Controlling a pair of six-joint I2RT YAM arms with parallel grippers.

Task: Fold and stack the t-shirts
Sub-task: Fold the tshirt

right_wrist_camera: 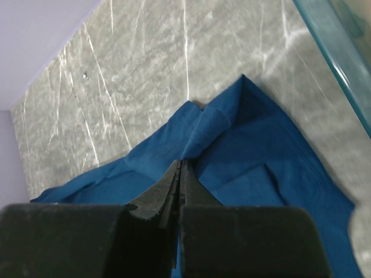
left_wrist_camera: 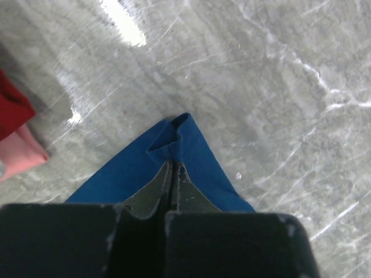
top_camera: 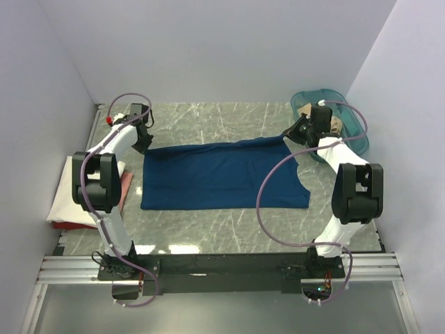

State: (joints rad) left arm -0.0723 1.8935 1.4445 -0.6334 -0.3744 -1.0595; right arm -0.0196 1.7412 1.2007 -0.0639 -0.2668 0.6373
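Now my left gripper (left_wrist_camera: 174, 168) and right gripper (right_wrist_camera: 178, 167) each pinch an upper corner of the navy t-shirt (top_camera: 222, 181), which is stretched lengthwise left-to-right.

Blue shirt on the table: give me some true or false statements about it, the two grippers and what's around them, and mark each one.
1. The left gripper is shut on a corner of the blue shirt. True.
2. The right gripper hangs open above the shirt. False: it is shut on the shirt's cloth near another corner.
3. The blue shirt lies inside the teal tub. False: it lies spread out on the table, and the tub stands at the far right corner.
4. A white cloth lies at the table's left edge, beside the left arm. True.
5. The blue shirt is folded into a small square. False: it is stretched out wide between the two grippers.
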